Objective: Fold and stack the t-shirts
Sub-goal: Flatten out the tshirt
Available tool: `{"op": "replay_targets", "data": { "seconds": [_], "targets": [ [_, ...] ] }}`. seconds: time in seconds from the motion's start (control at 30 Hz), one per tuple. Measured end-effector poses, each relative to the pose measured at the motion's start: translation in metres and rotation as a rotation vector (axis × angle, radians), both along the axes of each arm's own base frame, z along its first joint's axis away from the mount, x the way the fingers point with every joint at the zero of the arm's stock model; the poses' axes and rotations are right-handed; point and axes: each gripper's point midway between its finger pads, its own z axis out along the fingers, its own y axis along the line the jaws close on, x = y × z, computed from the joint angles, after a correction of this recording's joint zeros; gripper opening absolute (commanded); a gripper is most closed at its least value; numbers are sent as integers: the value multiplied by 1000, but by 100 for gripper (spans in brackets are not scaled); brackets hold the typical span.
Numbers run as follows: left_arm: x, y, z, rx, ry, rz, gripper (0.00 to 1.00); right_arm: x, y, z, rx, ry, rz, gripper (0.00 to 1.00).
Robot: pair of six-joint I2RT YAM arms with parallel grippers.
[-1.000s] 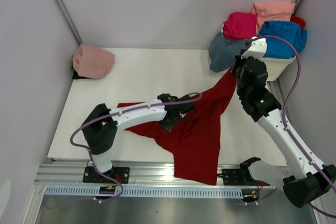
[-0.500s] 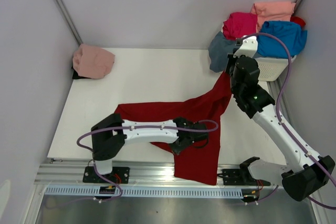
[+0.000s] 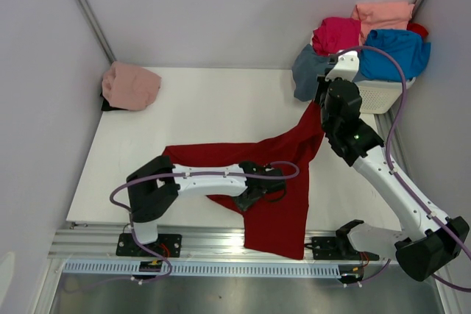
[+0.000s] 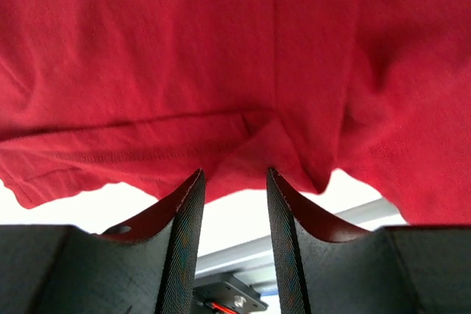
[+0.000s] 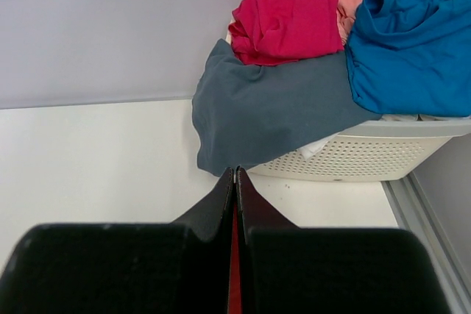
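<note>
While part-open at red tee point(image 4: 147, 49), L gripper point(image 4: 234, 176)

Left wrist view crops dark red t-shirt point(image 4: 235, 49); dark item point(image 3: 107, 106) mostly hidden under dusty pink t-shirt point(image 3: 131, 84).

The dark red t-shirt point(image 4: 221, 49) is soft, matt knit cloth with a fine grain and a stitched hem (the rows of thread show plainly in the left wrist view). The left gripper point(image 4: 234, 176) has fingers point(image 4: 184, 248) of dull black plastic, finely ribbed along their edges. In the right wrist view, the basket point(image 5: 353, 158) at right is white perforated plastic, and the slate grey-blue t-shirt point(image 5: 272, 108) draped over it is smooth matt cloth. The table point(image 3: 206, 108) is white, smooth and matt. The rail point(image 3: 191, 244) along the bottom looks like brushed metal.
</note>
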Motion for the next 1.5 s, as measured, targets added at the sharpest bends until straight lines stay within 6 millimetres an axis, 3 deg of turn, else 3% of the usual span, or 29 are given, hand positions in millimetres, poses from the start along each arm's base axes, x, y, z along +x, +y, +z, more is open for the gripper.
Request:
{"op": "replay_targets", "data": {
  "seconds": [0.2,0.4,0.73,1.0,1.27,1.5],
  "targets": [
    [12,0,-14,23,7,10,39,-1,3,0,-1,1,6,0],
    [14,-14,-10,-26,16,7,39,-2,5,0,-1,0,5,0],
    [-4,-34,-8,-123,128,-38,37,-5,3,2,0,-4,-3,0],
    [-10,-37,-8,-139,161,-43,36,-6,3,4,2,-8,-1,0],
    [-1,-42,-4,-143,124,-41,36,-7,4,4,2,-8,3,0],
    [8,-36,-18,-81,93,-20,32,-7,5,4,-2,-9,4,0]
  ]
}}
